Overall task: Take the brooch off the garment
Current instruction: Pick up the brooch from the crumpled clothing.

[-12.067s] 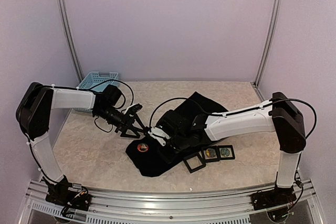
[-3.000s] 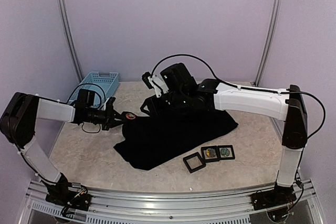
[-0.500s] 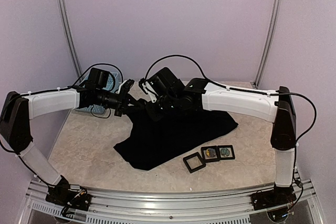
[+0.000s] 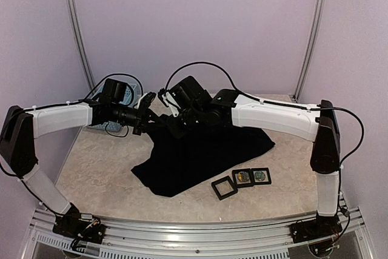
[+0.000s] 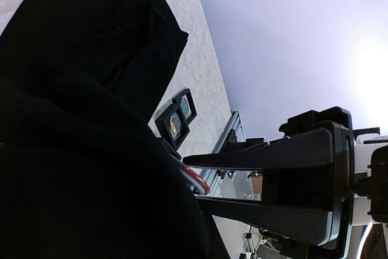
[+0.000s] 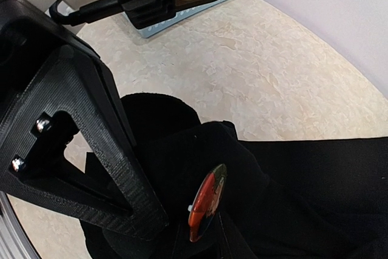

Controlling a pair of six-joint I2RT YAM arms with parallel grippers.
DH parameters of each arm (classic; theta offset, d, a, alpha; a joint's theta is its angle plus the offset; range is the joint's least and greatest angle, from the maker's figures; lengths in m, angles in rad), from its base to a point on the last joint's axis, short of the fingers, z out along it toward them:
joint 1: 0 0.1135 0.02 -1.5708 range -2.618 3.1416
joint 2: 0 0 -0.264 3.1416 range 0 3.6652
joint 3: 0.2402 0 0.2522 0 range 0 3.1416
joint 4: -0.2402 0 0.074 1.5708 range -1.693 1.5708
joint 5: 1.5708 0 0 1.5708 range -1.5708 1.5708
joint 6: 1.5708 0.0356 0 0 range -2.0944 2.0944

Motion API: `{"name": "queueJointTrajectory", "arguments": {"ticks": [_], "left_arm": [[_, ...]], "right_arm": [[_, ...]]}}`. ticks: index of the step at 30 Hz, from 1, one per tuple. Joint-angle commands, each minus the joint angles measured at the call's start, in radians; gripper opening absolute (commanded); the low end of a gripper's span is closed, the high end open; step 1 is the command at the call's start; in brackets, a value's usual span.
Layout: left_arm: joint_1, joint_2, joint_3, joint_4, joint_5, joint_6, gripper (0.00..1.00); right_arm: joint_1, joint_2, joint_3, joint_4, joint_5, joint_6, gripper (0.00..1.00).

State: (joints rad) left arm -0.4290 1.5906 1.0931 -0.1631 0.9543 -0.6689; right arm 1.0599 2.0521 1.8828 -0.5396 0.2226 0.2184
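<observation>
Pinching the brooch (image 6: 205, 208), left tool (image 5: 190, 180) holds the garment (image 4: 206, 153) edge aloft; right tool (image 4: 174, 128) unclear.

The garment (image 4: 206, 153) was seen to be plain black, with no pattern. On the brooch (image 6: 205, 204), low in the right wrist view, red was shown, shading to green at the top. The table (image 4: 103, 174) was mottled beige, marble-like. The basket (image 6: 212, 1), at that view's upper edge, was light blue. The three small frames (image 4: 244, 178) were black-rimmed, and two were filled with gold and teal.
</observation>
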Motion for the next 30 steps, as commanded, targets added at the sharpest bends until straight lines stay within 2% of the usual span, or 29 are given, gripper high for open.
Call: {"name": "queueJointTrajectory", "arguments": {"ticks": [1,9,18,23,26,30], "left_arm": [[-0.01,-0.004,0.039,0.009,0.018,0.002,0.0],[-0.011,-0.012,0.043,-0.001,0.005,0.005,0.0],[-0.005,-0.009,0.042,-0.019,-0.019,-0.024,0.0],[0.016,-0.01,0.024,-0.046,-0.044,-0.053,0.06],[0.03,-0.021,0.002,-0.038,-0.038,-0.065,0.19],[0.03,-0.021,0.004,-0.058,-0.026,-0.052,0.25]], "right_arm": [[0.008,0.041,0.051,0.01,0.0,-0.019,0.13],[0.007,0.039,0.048,0.006,0.024,-0.016,0.0],[-0.006,-0.048,-0.054,0.098,0.016,0.039,0.0],[-0.031,-0.119,-0.171,0.194,-0.026,0.087,0.0],[-0.044,-0.155,-0.23,0.245,-0.046,0.1,0.0],[-0.062,-0.194,-0.293,0.311,-0.087,0.122,0.0]]}}
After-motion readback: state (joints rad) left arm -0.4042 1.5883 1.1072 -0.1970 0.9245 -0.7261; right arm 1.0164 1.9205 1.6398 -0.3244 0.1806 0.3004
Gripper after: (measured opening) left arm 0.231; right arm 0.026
